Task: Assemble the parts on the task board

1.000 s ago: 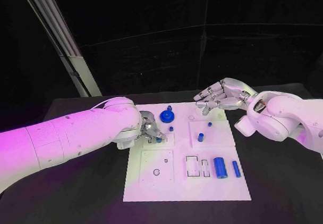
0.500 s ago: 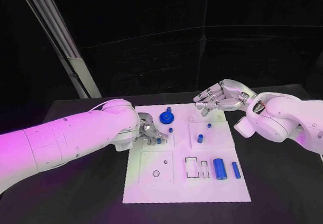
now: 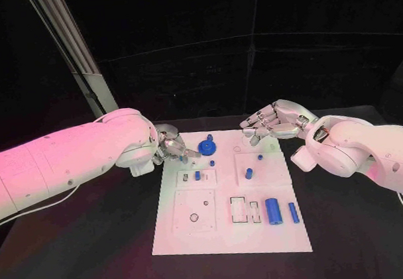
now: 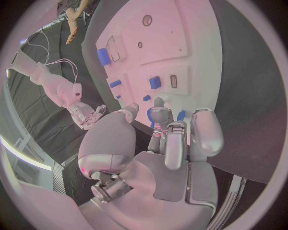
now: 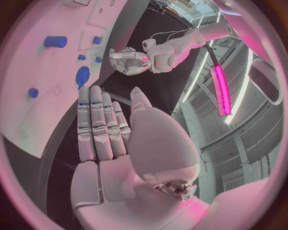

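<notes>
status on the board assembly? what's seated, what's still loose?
Looks done: a small blue part sits in its recess on the task board. In hand: nothing visible; the left hand is at the board's far-left corner, the right hand is open. Left: two blue cylinders lie loose beside empty slots.

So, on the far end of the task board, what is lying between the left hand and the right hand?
In the head view, a round blue part with an upright stem stands on the task board between the left hand and the right hand; neither hand touches it.
</notes>
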### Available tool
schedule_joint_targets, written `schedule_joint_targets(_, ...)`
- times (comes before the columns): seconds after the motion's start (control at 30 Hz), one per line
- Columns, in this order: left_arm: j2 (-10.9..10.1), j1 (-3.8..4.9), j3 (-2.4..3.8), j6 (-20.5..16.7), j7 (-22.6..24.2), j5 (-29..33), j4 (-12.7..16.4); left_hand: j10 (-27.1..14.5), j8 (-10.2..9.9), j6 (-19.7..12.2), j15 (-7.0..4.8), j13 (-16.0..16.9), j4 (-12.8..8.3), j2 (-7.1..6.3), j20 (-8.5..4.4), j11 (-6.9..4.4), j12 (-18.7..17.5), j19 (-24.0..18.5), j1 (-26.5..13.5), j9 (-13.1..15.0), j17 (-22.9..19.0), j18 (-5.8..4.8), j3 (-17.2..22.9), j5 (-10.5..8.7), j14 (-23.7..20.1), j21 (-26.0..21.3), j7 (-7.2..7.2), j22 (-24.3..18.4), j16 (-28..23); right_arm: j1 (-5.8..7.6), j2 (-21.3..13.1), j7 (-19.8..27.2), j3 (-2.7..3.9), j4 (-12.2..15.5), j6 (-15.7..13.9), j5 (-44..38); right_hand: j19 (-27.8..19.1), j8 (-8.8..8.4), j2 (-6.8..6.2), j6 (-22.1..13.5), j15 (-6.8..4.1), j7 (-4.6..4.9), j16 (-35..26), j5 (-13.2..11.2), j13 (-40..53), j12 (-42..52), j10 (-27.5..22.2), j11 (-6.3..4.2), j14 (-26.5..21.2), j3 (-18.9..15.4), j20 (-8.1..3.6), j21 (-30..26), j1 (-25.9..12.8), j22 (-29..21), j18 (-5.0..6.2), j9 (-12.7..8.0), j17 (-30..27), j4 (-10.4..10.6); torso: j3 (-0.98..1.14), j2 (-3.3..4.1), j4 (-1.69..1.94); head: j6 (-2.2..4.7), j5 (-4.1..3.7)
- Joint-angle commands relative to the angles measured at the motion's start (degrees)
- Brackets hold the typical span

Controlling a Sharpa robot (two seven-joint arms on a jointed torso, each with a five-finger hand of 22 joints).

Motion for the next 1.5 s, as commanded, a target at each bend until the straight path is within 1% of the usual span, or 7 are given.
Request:
schedule_joint_targets(0.03,-0.1,0.7,0.22,2.1,2.8,3.1,-1.2,-0.3,-0.4,-0.4,0.54,-0.1,0.2,0.16,0.26,0.09,-0.2,-0.3,0.8,-0.3,15.1,-0.15,-0.8,0.23,6.1,-0.4,0.0,-0.1,0.2,0.09,0.1,0.5,0.02,0.0,0.6,0.0,0.0,-0.08,0.01,-0.4,-0.07,0.03,-0.2,0.3,0.1,0.3,-0.5,-0.01,-0.5,-0.4,0.21,-0.4,-0.5,-0.1,0.15,0.1,-0.1,0.0,-0.01,0.04,0.03,0.34,-0.06)
schedule_joint_targets(0.13,0.3,1.28,0.39,3.5,3.0,3.3,-3.5,-0.4,-0.7,-0.5,0.63,-0.1,0.5,0.14,0.37,0.19,-0.1,-0.3,1.2,-0.6,15.1,-0.11,-2.0,0.23,6.1,-0.5,0.11,-0.3,0.2,0.09,0.1,0.5,0.02,-0.2,0.7,0.0,0.0,-0.08,0.01,-0.4,-0.07,0.03,-0.2,0.3,0.1,0.3,-0.5,-0.01,-0.5,-0.4,0.21,-0.4,-0.5,-0.1,0.15,0.1,-0.1,0.0,-0.01,-0.02,0.02,0.56,-0.13)
schedule_joint_targets(0.33,3.8,1.69,0.45,6.2,3.0,1.6,-10.4,-1.0,-2.4,-1.5,1.05,-1.0,0.8,1.53,0.76,0.74,-0.4,-0.2,3.0,-2.1,15.1,-0.13,-4.4,0.23,6.1,-0.7,0.76,-0.3,0.2,0.08,0.2,0.4,0.01,-0.2,0.6,0.0,0.0,-0.06,0.11,-0.4,-0.07,0.01,-0.2,0.5,0.1,0.4,-0.5,-0.03,-0.6,-0.4,0.23,-0.5,-0.5,-0.2,0.16,0.1,-0.1,0.0,0.0,0.11,0.05,0.9,0.26)
schedule_joint_targets(0.8,10.2,0.81,0.24,10.5,5.5,-4.5,-21.6,-1.4,-4.2,-1.6,1.63,-1.5,0.4,2.36,1.32,1.33,-0.4,-0.1,6.2,-4.2,15.1,-0.16,-7.5,0.22,6.1,-0.6,1.41,0.1,0.2,0.08,0.5,0.3,0.01,-0.2,0.5,0.0,0.2,-0.04,0.34,-0.4,-0.1,-0.02,-0.1,1.0,0.2,0.5,-0.5,-0.06,-0.6,-0.4,0.25,-0.7,-0.3,-0.3,0.2,0.1,-0.2,-0.3,0.03,0.1,-0.01,0.71,0.51)
schedule_joint_targets(0.97,11.7,0.03,-0.2,10.8,6.1,-5.5,-24.0,-1.2,-4.2,-0.9,1.61,-1.2,0.3,2.57,1.34,1.25,-0.1,0.1,7.4,-4.5,15.1,-0.26,-8.3,0.22,6.1,-0.2,1.3,0.7,0.2,0.08,0.6,0.5,0.01,-0.2,0.4,0.0,0.2,-0.04,0.45,-0.4,-0.1,-0.02,-0.1,1.1,0.2,0.5,-0.5,-0.07,-0.6,-0.4,0.25,-0.8,-0.2,-0.4,0.21,0.1,-0.2,-0.4,-0.08,0.07,0.12,0.78,0.44)
schedule_joint_targets(1.2,12.8,-0.58,-0.47,11.6,6.2,-5.9,-25.5,-0.9,-3.9,-0.1,1.5,-0.7,0.3,2.75,1.28,1.11,0.3,0.4,8.2,-4.7,15.1,-0.39,-9.0,0.22,6.1,0.2,1.11,1.4,0.2,0.07,0.7,0.6,0.01,-0.3,0.3,0.0,0.2,-0.04,0.47,-0.4,-0.1,-0.02,-0.1,1.1,0.2,0.5,-0.5,-0.07,-0.6,-0.4,0.25,-0.8,-0.2,-0.4,0.21,0.1,-0.2,-0.4,0.05,0.06,0.04,0.64,0.67)
schedule_joint_targets(1.5,13.2,-0.91,-0.64,13.3,5.9,-6.0,-26.2,-0.5,-3.7,0.6,1.36,-0.3,0.2,3.17,1.18,0.92,0.7,0.7,8.9,-4.8,15.1,-0.49,-9.4,0.22,6.1,0.6,0.89,2.0,0.2,0.07,0.8,0.6,0.01,-0.4,0.4,0.0,0.2,-0.03,0.5,-0.4,-0.1,-0.02,-0.1,1.1,0.2,0.5,-0.6,-0.07,-0.7,-0.4,0.25,-0.8,-0.1,-0.4,0.21,0.1,-0.2,-0.5,0.01,0.07,0.06,0.46,0.64)
